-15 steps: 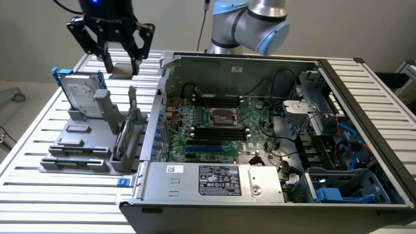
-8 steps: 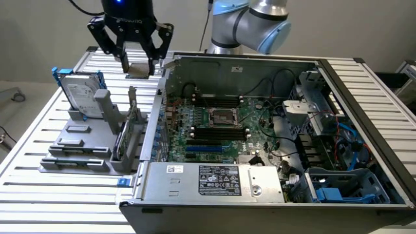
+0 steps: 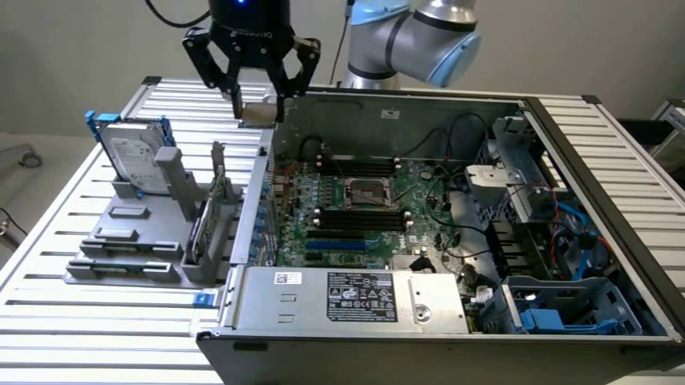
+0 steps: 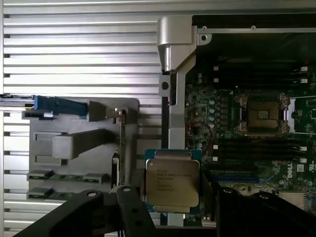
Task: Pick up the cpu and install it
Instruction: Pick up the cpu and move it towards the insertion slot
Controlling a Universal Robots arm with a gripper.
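The gripper (image 3: pixel 258 111) hangs above the rear corner of the open computer case (image 3: pixel 428 365), at 11 o'clock from the socket (image 3: pixel 365 192) in the exterior view. Its two dark fingers (image 3: pixel 281 88) are closed on the cpu (image 3: pixel 258 116). They clamp the chip by opposite edges and hold it clear of every surface. In the wrist view the cpu's pale metal top plate faces the camera, with printed lettering too small to read.

The socket sits dark and metal-framed near the middle of the motherboard (image 3: pixel 342 233), well apart from the cpu. Black memory slots run on both sides of it. A silver power supply (image 3: pixel 354 297) lies at 6 o'clock from the socket.

The case rests on a slatted aluminium table (image 3: pixel 86 321). A grey fixture (image 3: pixel 118 241) sits at 9 o'clock from the case. It carries a hard drive (image 3: pixel 137 156) standing upright in a blue frame. A plain grey wall (image 3: pixel 86 40) stands behind the table.
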